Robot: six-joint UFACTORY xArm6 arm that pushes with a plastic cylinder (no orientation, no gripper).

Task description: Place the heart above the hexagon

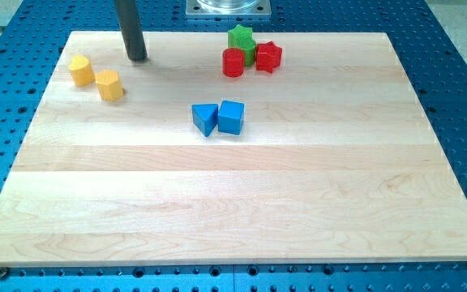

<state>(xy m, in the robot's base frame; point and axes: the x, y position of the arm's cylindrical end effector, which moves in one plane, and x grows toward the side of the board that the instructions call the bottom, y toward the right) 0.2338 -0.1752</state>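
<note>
- Wooden board (pixel 242 203) is lying on a blue perforated bench, its near half bare.
- My tip (pixel 139 58) is moving near the far-left corner; being a bare rod, it has no jaws to open or close.
- Two yellow blocks are sitting by the far-left edge, just left of my tip: one (pixel 80 70), which I am taking for the heart, and one (pixel 110 84), seemingly the hexagon, though shapes are hard to settle.
- A green star (pixel 242 39), a red cylinder (pixel 233 62) and a red star (pixel 268 57) are clustering at the far edge; a blue triangle (pixel 205 118) and a blue cube (pixel 231 117) are touching mid-board.
- Judging progress: the heart is lying up-left of the hexagon, so a short rightward nudge remains.
</note>
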